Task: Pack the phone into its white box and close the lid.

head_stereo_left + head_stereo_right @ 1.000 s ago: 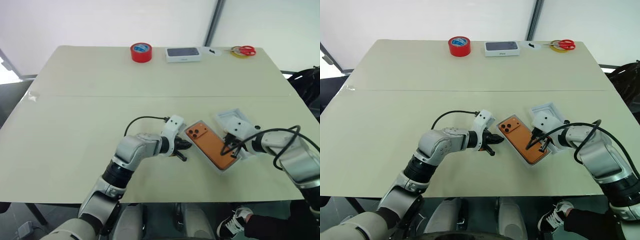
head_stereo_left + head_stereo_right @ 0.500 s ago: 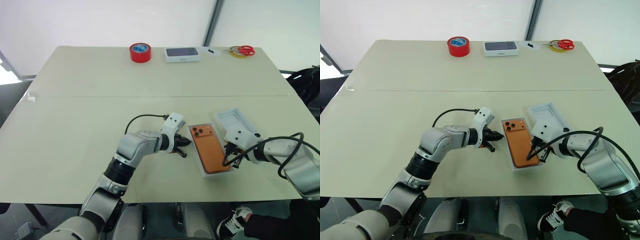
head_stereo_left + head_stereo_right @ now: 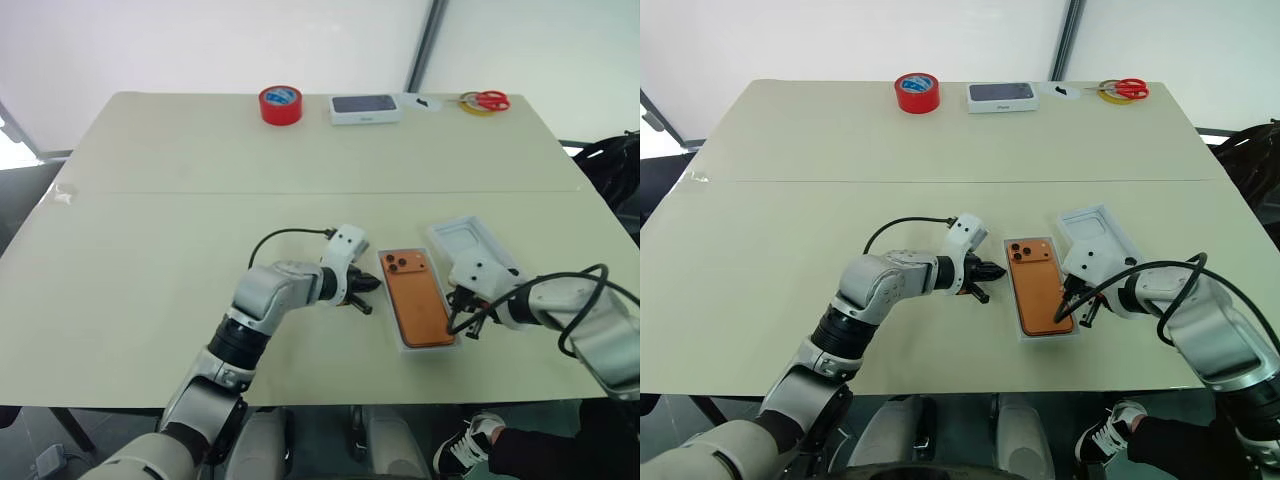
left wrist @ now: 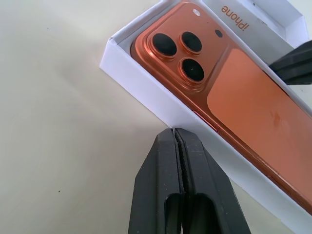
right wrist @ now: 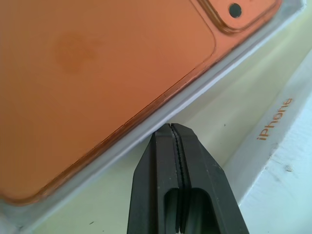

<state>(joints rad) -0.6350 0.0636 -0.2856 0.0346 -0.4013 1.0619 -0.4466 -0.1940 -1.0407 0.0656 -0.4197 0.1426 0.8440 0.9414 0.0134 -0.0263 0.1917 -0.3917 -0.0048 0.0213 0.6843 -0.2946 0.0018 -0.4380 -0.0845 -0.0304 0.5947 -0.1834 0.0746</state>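
Two pincers, left (image 4: 178, 134) and right (image 5: 171, 127), both closed and empty, flanking the phone (image 3: 417, 305) in the white box (image 4: 146, 92).

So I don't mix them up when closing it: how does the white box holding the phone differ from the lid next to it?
The white box holds the orange phone; the lid lies empty, pale inside up. The box sits between both closed grippers; the lid lies farther right, behind the right gripper. Both are shallow, white and rectangular.
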